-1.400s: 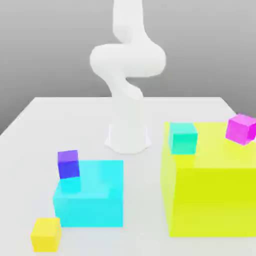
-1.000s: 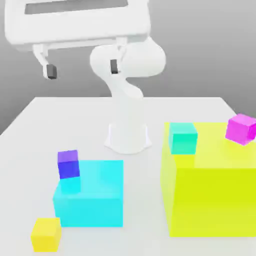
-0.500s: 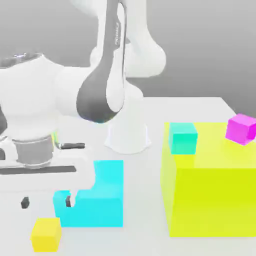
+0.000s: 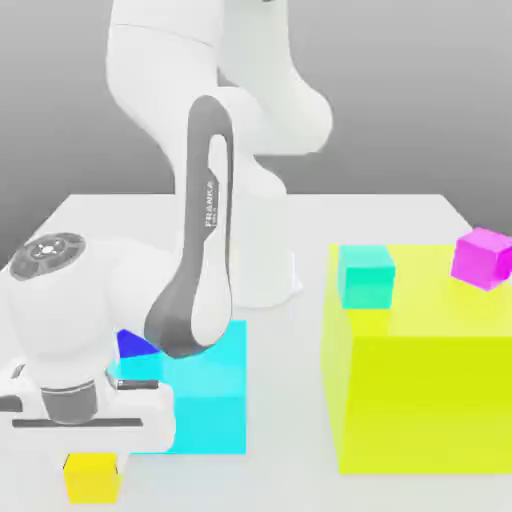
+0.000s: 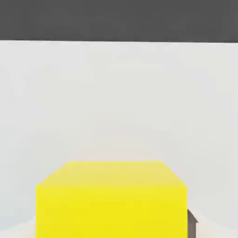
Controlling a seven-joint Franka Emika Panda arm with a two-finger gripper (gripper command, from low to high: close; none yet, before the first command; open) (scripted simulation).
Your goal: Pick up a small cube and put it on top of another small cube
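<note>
I work over a pale grey-white surface (image 4: 400, 215), smooth and bare of pattern. Behind its far edge rises a plain grey backdrop (image 4: 420, 90), lighter toward the top. The light is soft and even, with faint shadows.

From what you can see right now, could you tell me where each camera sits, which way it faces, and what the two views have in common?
Exterior view: off the arm, raised, looking across the white table toward the robot's base; it shows the white arm bent down over the small yellow cube, beside the cyan block and the big yellow-green block.
Hand view: on the hand, looking down along the gripper at the cube close up; a dark fingertip shows beside it.
Shared: the small yellow cube and the table.
</note>
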